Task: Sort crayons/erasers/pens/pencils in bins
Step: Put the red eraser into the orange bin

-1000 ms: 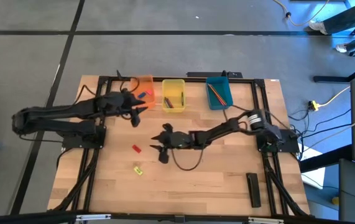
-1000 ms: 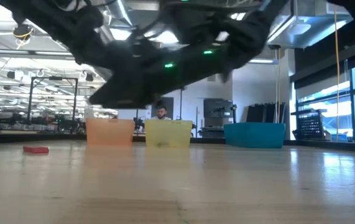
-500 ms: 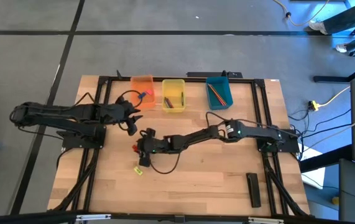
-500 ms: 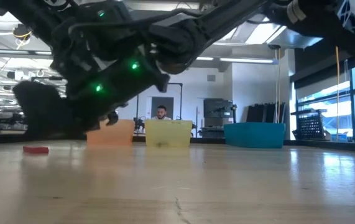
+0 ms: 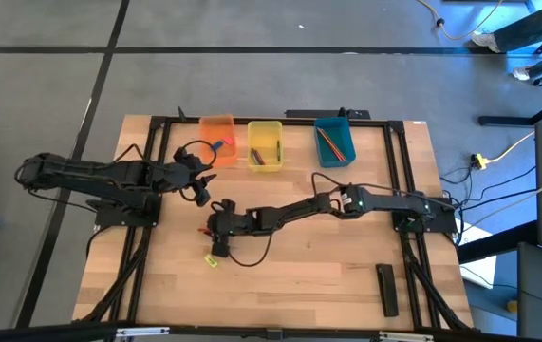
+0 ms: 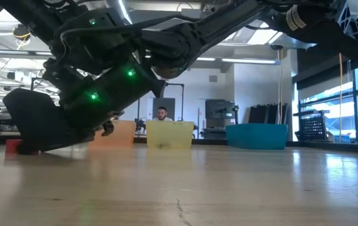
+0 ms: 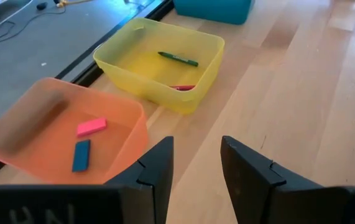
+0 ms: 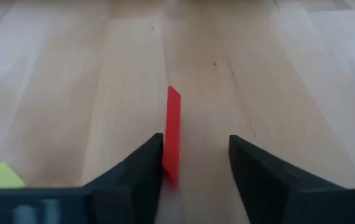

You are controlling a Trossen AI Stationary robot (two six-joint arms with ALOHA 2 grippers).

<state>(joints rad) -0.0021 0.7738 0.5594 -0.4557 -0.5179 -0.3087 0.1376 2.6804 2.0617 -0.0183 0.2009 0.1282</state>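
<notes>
The red eraser [image 8: 173, 134] lies on the worktop [image 5: 346, 275] left of centre, standing on its thin edge between the fingers of the right pincer [image 8: 193, 162], which has reached far across from the right side. Its fingers are apart, one on each side of the eraser and not yet pressing it, so it looks lined up for a pinch across the broad faces. A yellow eraser [image 5: 211, 259] lies just nearer on the worktop, loose. The left pincer [image 7: 193, 171] hovers by the near edge of the orange bin [image 7: 40, 134], fingers apart and empty; from there it is within the right arm's reach. The orange bin holds a pink eraser [image 7: 91, 127] and a blue eraser [image 7: 81, 155], so the red one probably belongs there too. The yellow bin [image 7: 211, 56] beside it holds a green crayon [image 7: 177, 58] and a reddish one, partly hidden. The teal bin [image 5: 333, 140], farther right, holds the pencils [image 5: 328, 141]. A black bar [image 5: 386, 289] lies near the right front corner.
</notes>
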